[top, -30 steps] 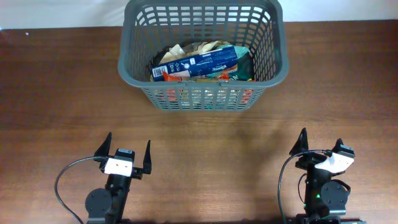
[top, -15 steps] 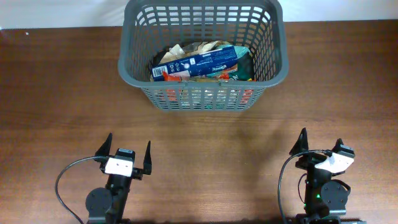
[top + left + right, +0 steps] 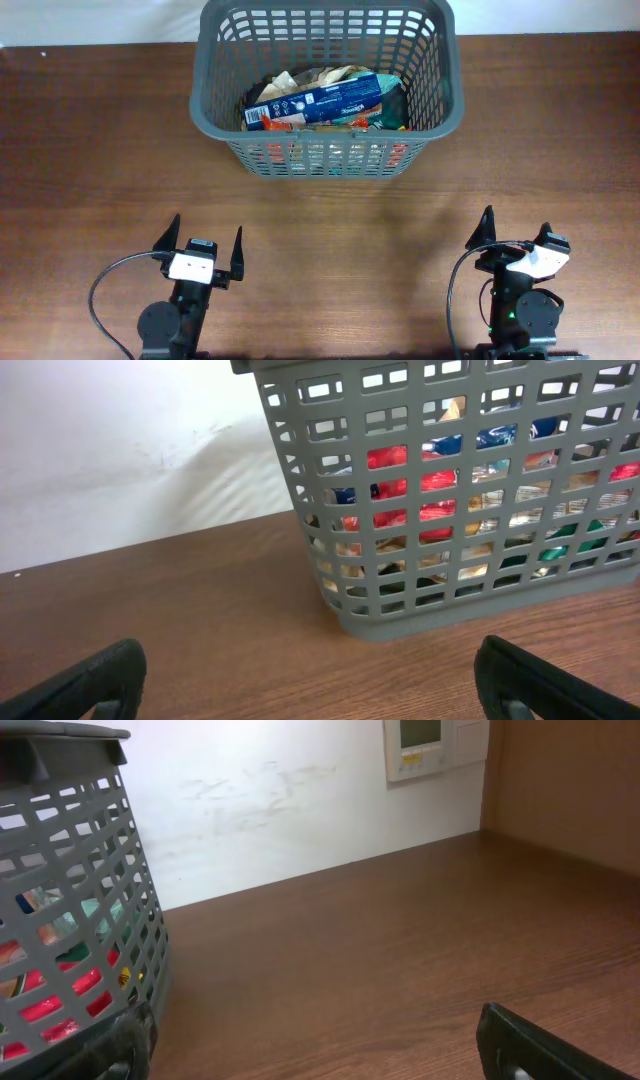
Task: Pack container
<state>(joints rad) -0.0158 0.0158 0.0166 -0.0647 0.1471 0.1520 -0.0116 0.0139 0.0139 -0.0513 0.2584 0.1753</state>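
**Packed and waiting:** A dark grey container [image 3: 325, 160] sits at the top centre of the overhead frame, on the far part of a brown wood-grain worktop [image 3: 100, 150]. Its lattice sides stand upright and its base lies flat on the surface. Inside is a heap of snack packets. A long blue packet [image 3: 325, 100] lies slantwise across the top of the pile, with tan and green wrappers around it. Red packets [image 3: 400, 460] show through the slots in the left wrist view, where the container fills the upper right of the frame against a white wall [image 3: 120, 440].

At the lower left of the overhead frame, the left tool [image 3: 207, 226] points toward the container, its two dark fingers spread wide with nothing between them. At the lower right, the right tool [image 3: 516, 222] stands the same way, fingers parted and empty. Both are well apart from the container. Each wrist view shows its own dark fingertips at the two bottom corners of the frame.

In the right wrist view, the container's corner occupies the left edge of the frame. A pale wall panel [image 3: 425, 745] hangs at the upper right, above the worktop.
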